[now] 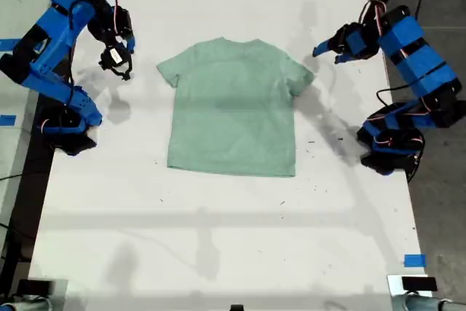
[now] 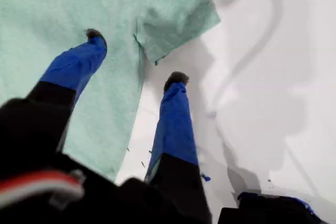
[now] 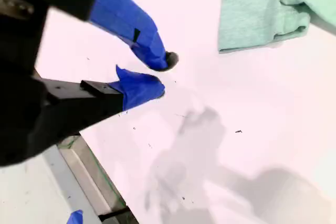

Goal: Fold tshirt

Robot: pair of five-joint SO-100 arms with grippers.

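The pale mint-green tshirt (image 1: 233,107) lies flat and spread out on the white table (image 1: 218,238), collar toward the far edge. My first gripper (image 1: 325,49) is the one at the exterior view's right. It hovers open beside the sleeve on that side. In the first wrist view that gripper (image 2: 135,56) straddles the sleeve seam of the tshirt (image 2: 63,14), one fingertip (image 2: 94,35) over the cloth and the other over bare table. My second gripper (image 1: 119,62) hangs at the exterior view's left, apart from the shirt. Its jaws (image 3: 163,74) are nearly together with nothing between them.
Both blue arm bases (image 1: 69,118) (image 1: 393,143) stand at the table's side edges. Blue tape (image 1: 413,260) marks the near corner at the exterior view's right. The table's metal edge (image 3: 89,182) runs close behind my second gripper.
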